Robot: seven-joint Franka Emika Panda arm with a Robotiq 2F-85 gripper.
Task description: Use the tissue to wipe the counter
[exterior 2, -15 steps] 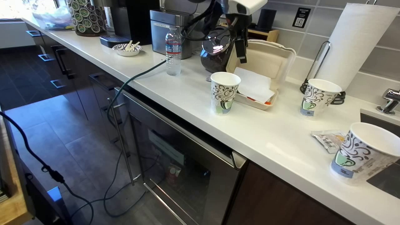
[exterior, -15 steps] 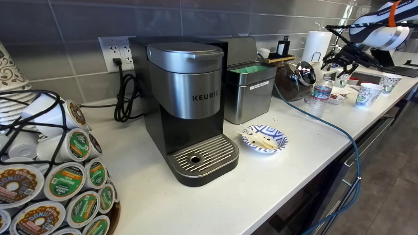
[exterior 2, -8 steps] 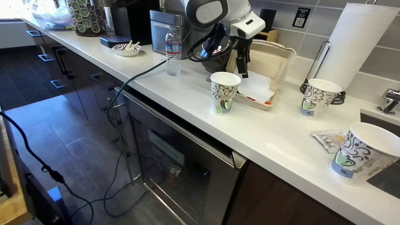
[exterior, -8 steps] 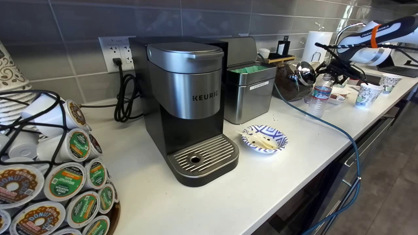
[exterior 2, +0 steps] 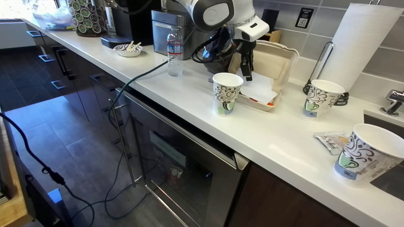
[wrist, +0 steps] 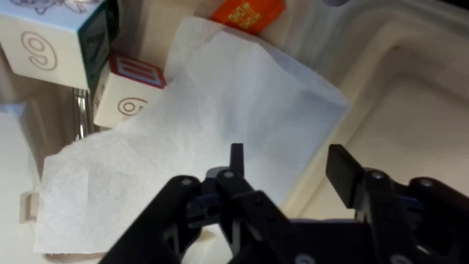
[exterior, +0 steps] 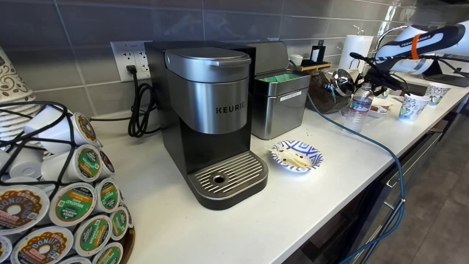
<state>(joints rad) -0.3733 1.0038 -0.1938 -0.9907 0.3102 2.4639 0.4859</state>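
The tissue (wrist: 220,95) is a white, slightly creased sheet lying in an open beige takeout box (exterior 2: 265,60). It also shows in an exterior view (exterior 2: 263,90). My gripper (wrist: 285,154) is open and empty. In the wrist view one fingertip is over the tissue and the other over the box's side. In an exterior view the gripper (exterior 2: 248,77) points down in front of the tissue, and contact cannot be told. In the other angle the gripper (exterior: 384,82) is partly behind a bottle. The white counter (exterior 2: 277,138) shows in both exterior views.
A paper cup (exterior 2: 225,94) stands right beside the box. Two more cups (exterior 2: 322,97) (exterior 2: 369,154) stand near the sink. A water bottle (exterior 2: 175,52), a glass jar (exterior: 326,91) and a paper towel roll (exterior 2: 359,47) are nearby. Blocks (wrist: 124,95) and an orange packet (wrist: 249,16) lie around the tissue.
My arm and gripper have come down toward the box and the tissue, mostly in the first half second, then a little more. The objects on the counter have not moved.
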